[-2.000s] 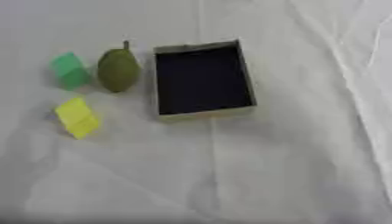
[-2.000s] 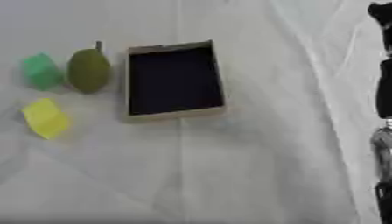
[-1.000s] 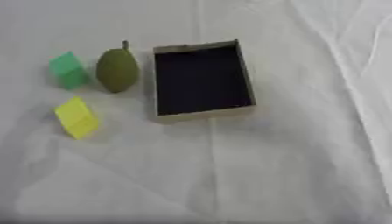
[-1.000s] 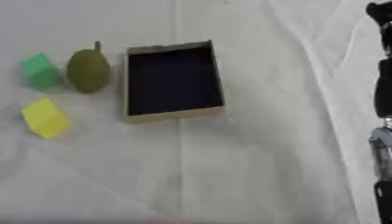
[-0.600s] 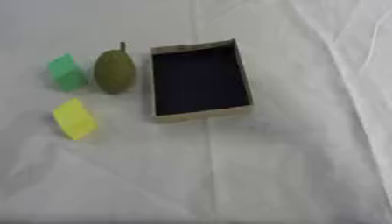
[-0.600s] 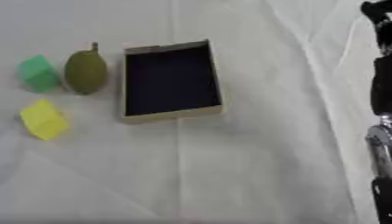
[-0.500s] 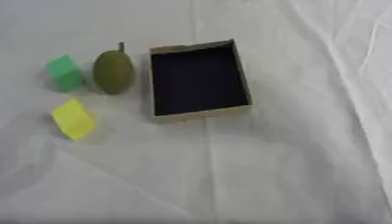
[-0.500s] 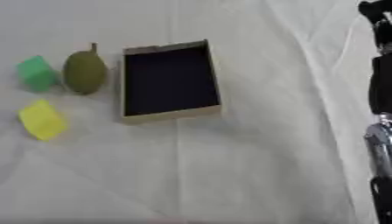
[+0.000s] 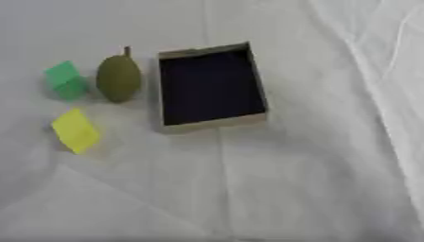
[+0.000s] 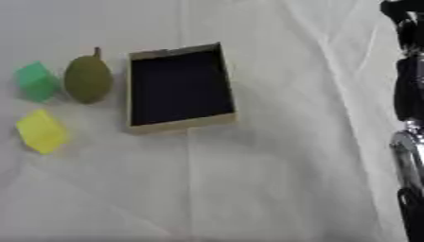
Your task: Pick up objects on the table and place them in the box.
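right arm (image 10: 407, 94) runs down the right edge, hand cut off so can't tell fingers | box (image 9: 212, 124) open, dark inside | pear (image 9: 118, 78), green cube (image 9: 66, 80), yellow cube (image 9: 76, 131) just left of it

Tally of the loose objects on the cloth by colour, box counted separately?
Green block: 1
Yellow block: 1
Olive-green pear-shaped fruit: 1
Box, nothing visible inside: 1
Total: 3 loose objects plus 1 box

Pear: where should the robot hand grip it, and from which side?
Probably across the wide middle of the pear, coming from above. It lies flat with its stem pointing away, close between the green block and the box, so side approaches look cramped.
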`<action>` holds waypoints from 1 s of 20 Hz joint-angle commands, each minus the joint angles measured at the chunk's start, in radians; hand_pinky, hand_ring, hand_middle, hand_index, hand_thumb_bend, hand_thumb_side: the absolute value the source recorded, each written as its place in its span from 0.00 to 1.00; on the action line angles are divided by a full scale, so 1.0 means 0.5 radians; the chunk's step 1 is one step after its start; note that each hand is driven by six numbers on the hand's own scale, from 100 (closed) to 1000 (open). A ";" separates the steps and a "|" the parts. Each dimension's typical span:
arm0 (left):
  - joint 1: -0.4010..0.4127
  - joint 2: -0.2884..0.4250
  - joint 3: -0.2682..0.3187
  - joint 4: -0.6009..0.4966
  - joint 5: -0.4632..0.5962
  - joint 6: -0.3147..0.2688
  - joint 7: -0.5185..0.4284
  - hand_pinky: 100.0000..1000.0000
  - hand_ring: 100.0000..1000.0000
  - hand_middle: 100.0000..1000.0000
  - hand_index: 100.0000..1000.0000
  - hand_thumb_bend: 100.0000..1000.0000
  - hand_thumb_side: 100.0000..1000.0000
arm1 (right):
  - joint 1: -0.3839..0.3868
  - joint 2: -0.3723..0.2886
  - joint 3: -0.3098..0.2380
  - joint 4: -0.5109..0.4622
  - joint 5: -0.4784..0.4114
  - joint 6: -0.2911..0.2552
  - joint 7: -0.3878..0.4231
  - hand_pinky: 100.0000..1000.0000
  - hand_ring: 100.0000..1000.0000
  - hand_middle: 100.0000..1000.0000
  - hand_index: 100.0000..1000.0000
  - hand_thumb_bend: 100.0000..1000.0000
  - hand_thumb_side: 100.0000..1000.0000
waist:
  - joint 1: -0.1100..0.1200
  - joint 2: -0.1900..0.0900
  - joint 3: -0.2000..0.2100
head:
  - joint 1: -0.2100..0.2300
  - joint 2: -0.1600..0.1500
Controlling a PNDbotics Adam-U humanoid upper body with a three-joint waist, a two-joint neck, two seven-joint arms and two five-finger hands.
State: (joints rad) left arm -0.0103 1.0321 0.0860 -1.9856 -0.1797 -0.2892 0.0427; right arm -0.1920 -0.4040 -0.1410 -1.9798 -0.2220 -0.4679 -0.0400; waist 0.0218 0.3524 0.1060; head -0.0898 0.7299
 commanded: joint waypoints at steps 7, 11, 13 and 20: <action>-0.028 0.286 -0.031 -0.029 -0.055 0.026 -0.345 0.84 0.78 0.73 0.89 0.17 0.55 | 0.005 -0.099 -0.003 -0.040 0.022 -0.005 0.013 0.87 0.94 0.57 0.79 0.00 0.57 | 0.056 -0.026 0.044 | -0.064 0.002; -0.052 0.346 -0.081 -0.029 -0.136 0.102 -0.444 0.84 0.78 0.74 0.92 0.32 0.60 | -0.006 -0.109 0.009 -0.040 0.019 0.003 0.021 0.87 0.94 0.57 0.79 0.00 0.57 | 0.069 -0.021 0.056 | -0.070 -0.003; -0.061 0.360 -0.106 -0.029 -0.170 0.169 -0.457 0.83 0.78 0.73 0.92 0.36 0.59 | -0.011 -0.112 0.013 -0.040 0.014 0.004 0.027 0.87 0.94 0.57 0.79 0.00 0.57 | 0.072 -0.019 0.053 | -0.067 -0.005; -0.062 0.402 -0.240 -0.029 -0.126 0.554 -0.450 0.86 0.81 0.74 0.89 0.42 0.66 | -0.019 -0.112 0.019 -0.040 0.006 0.010 0.037 0.87 0.94 0.56 0.79 0.00 0.57 | 0.082 -0.011 0.035 | -0.046 -0.009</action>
State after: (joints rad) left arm -0.0328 1.1871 -0.0334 -1.9915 -0.2515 -0.0466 -0.1816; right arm -0.1933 -0.4359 -0.1285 -1.9798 -0.2206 -0.4605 -0.0267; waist 0.0493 0.3524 0.1228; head -0.1159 0.7297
